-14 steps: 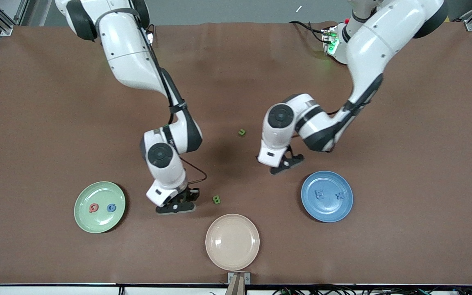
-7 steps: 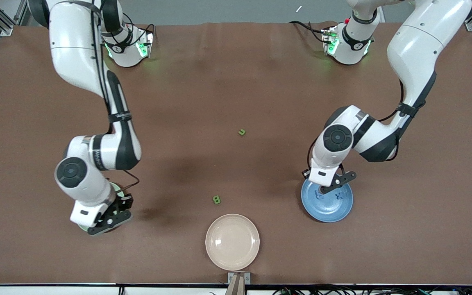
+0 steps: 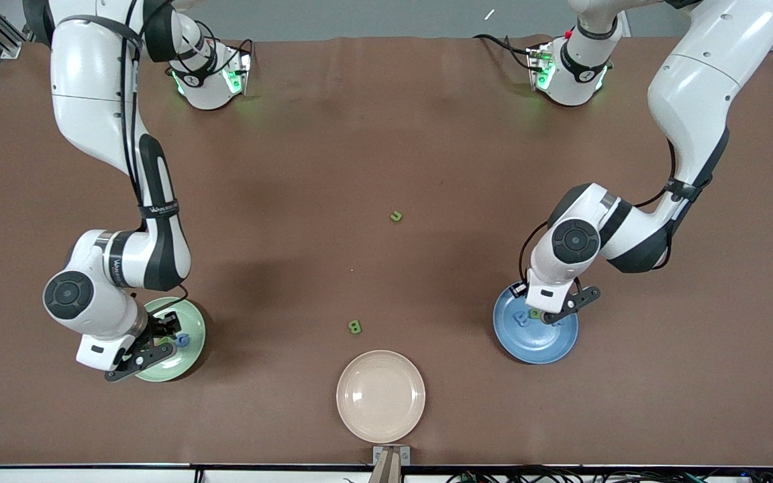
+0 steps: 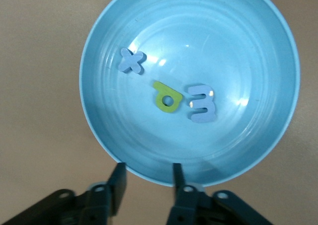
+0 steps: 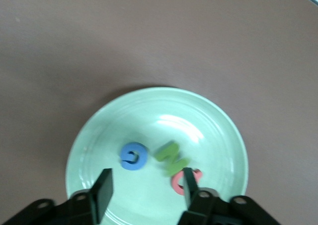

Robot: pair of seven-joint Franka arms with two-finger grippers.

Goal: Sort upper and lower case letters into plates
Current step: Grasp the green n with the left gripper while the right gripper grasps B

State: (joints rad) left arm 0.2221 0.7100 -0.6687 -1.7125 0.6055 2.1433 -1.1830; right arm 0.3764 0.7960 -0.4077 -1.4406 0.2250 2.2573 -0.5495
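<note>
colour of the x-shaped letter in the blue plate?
Pale blue x letter, clearest in the left wrist view.

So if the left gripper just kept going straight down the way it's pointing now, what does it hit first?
Most likely the blue plate: the left gripper, fingers apart, points down over its rim, short of the green letter. Exact depth is hard to judge.
</note>
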